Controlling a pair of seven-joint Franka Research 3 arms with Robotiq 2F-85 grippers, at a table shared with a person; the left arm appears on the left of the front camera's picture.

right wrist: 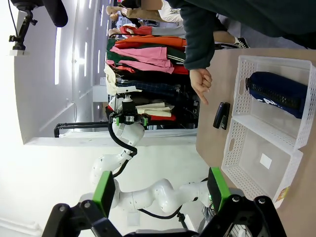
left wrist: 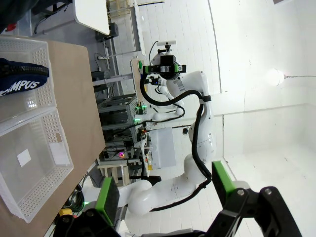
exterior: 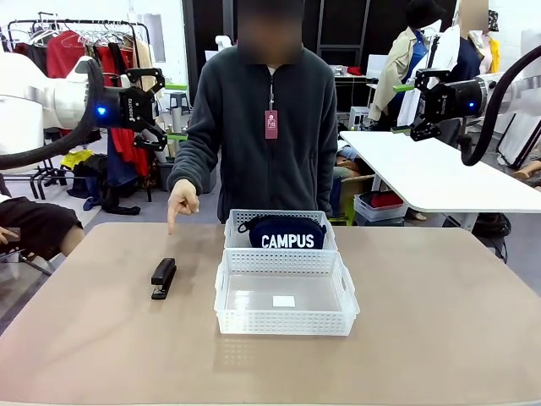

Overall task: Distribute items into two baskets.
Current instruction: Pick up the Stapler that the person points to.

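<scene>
We see left gripper (exterior: 173, 110) and right gripper (exterior: 406, 107) both raised, jaws wide, holding nothing; stapler (exterior: 163, 277) on table (exterior: 423, 338) well below left gripper (a person's hand (exterior: 181, 201) points down near it); pouch (exterior: 286, 233) in far basket (exterior: 238, 216), below and between both; near basket (exterior: 283, 326) just beside it.

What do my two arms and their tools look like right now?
The left arm and right arm are white, each with a black cable hose. The left tool and right tool are black, two-fingered, green-padded, with a blue light behind each.
</scene>
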